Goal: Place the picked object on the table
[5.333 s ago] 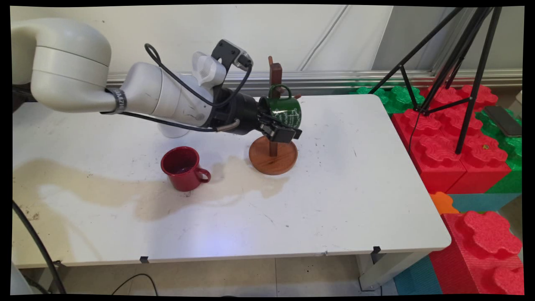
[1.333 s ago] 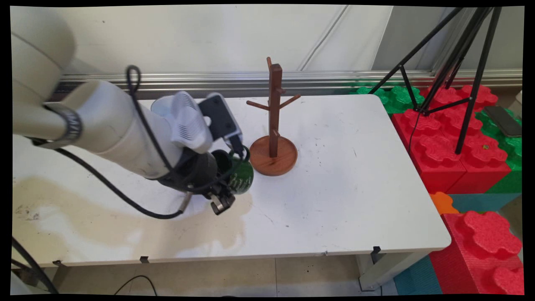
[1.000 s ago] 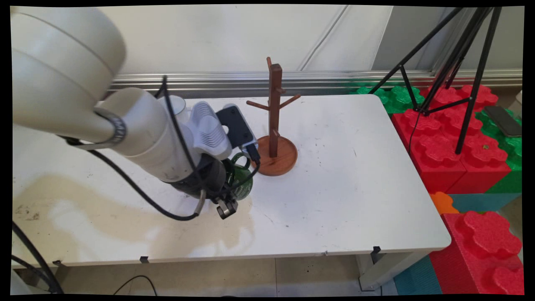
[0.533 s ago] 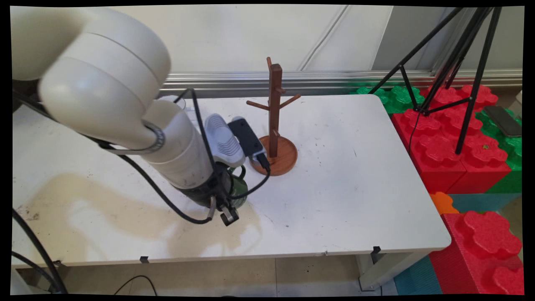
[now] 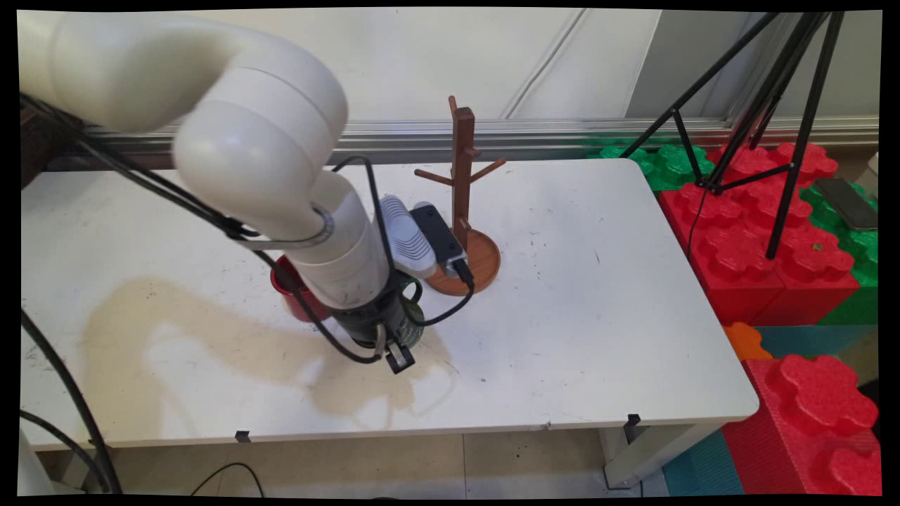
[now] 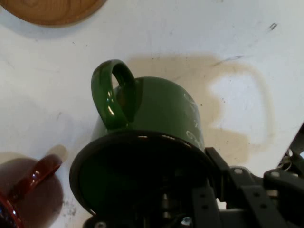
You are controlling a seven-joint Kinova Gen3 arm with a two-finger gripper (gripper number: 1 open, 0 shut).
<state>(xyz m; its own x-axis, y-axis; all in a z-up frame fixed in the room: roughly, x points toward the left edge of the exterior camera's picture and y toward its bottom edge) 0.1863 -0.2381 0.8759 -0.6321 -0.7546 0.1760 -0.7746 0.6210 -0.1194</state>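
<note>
My gripper [image 5: 395, 349] is shut on the rim of a green mug [image 5: 410, 322], one finger inside it and one outside on its wall. The green mug [image 6: 161, 109] is held low over the white table [image 5: 562, 316], handle toward the wooden mug tree [image 5: 462, 176]; I cannot tell whether its bottom touches. A red mug [image 5: 283, 289] stands just left of it, mostly hidden by the arm; in the hand view the red mug's rim [image 6: 28, 190] shows at the lower left. The tree's round base [image 6: 52, 7] lies at the top edge, apart from the green mug.
The arm's brownish shadow [image 5: 211, 337] spreads over the table's left half and under the mug. Right of the table stand red and green foam blocks [image 5: 766, 239] and a black tripod [image 5: 787, 126]. Black cables [image 5: 63, 400] hang at the near left.
The green mug has come off the tree's peg and down beside the red mug. In the last second the gripper has turned more upright and shifted slightly to the right with it.
</note>
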